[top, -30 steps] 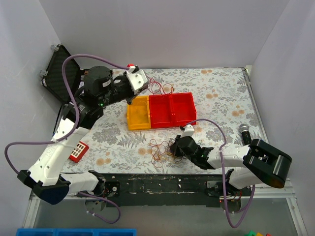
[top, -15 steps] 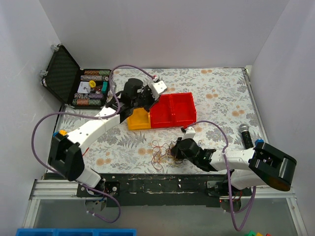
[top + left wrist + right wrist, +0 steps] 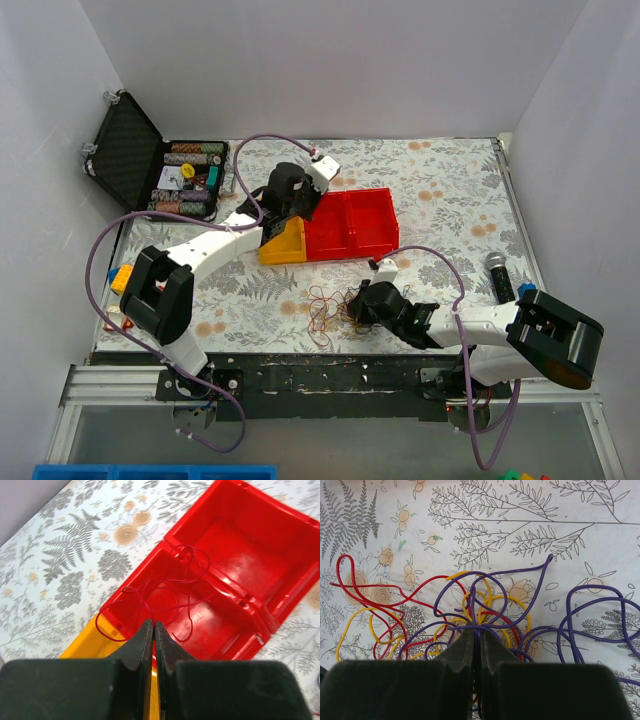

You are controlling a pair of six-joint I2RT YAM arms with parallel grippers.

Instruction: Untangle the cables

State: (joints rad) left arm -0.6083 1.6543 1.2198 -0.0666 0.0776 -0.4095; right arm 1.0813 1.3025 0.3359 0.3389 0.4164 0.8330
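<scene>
The cables (image 3: 322,306) lie as a loose tangle of thin red, yellow and purple loops on the floral cloth near the front edge. My right gripper (image 3: 350,308) rests at the tangle's right side, shut on a purple cable (image 3: 475,605) among the loops; its fingertips (image 3: 480,630) press together. My left gripper (image 3: 300,212) hangs over the bins, shut on one thin dark red cable (image 3: 165,582). That cable dangles from its closed tips (image 3: 153,623) into the nearest red bin (image 3: 240,555) compartment.
A yellow bin (image 3: 283,243) adjoins the red bin (image 3: 365,222) mid-table. An open black case (image 3: 150,165) of poker chips stands back left. A microphone (image 3: 498,274) lies at the right. White walls close the table on three sides.
My left arm has come down lower above the bins, bringing the red cable over the red compartment. My right gripper has barely moved on the tangle.
</scene>
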